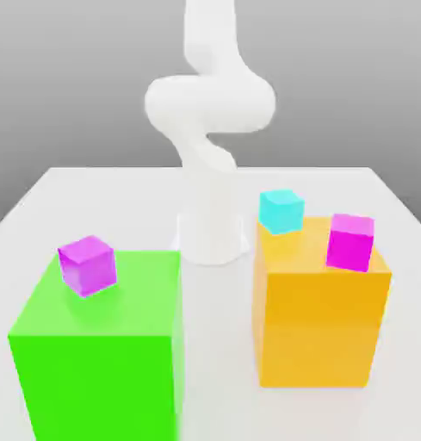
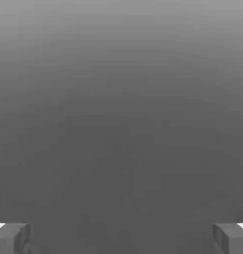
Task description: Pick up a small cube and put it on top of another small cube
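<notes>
Jaws: wide open, with nothing between them. In the hand view the two grey fingertips point(image 2: 11, 238) sit far apart at the two lower corners, and the gripper point(image 2: 121, 239) looks out at plain grey.

Arm: the white robot arm point(image 1: 209, 112) stands at the back of the white table point(image 1: 93, 194). It bends up and curls over near the top of the exterior view.

Green block: a big green block point(image 1: 97, 344) sits at the front, on the exterior view's left.

Purple cube: a small purple cube point(image 1: 87, 265) rests on top of the green block, near its back left corner. It is turned a little.

Orange block: a big orange-yellow block point(image 1: 321, 319) sits on the exterior view's right, well apart from the green block.

Blue cube: a small light-blue cube point(image 1: 281, 211) rests on top of the orange block at its back left corner.

Pink cube: a small magenta cube point(image 1: 349, 242) rests on top of the orange block too, on its right side. It is near the blue cube but not touching it.

Yellow cube: I cannot tell where the small bright-yellow cube is. The small cubes I can see are purple, blue and pink.

Gap: the white table shows between the two big blocks, in front of the arm's base point(image 1: 212, 241).
</notes>
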Motion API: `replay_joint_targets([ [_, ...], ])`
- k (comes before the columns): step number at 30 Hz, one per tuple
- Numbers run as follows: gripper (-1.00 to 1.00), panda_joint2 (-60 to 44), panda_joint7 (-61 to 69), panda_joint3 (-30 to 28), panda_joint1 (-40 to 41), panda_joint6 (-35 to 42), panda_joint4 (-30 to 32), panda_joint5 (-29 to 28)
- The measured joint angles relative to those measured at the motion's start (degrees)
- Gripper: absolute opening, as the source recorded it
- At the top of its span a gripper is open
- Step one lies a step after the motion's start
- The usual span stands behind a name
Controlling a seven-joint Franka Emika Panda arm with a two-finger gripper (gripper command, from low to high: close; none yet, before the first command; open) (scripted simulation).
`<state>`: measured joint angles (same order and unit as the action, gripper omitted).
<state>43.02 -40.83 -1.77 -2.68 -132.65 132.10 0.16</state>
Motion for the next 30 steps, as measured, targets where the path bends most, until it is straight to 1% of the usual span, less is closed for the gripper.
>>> replay_joint_targets([
  [8,0.0,-9.2,21.01,-3.26,-13.16,-5.98,4.82,2.33],
  [15,0.0,-17.17,39.59,-4.77,-24.14,-11.4,9.32,4.72],
  [24,0.0,-27.4,63.38,-4.59,-36.57,-18.34,15.08,7.63],
  [30,0.0,-34.08,78.3,-3.51,-43.89,-23.04,18.95,8.27],
])
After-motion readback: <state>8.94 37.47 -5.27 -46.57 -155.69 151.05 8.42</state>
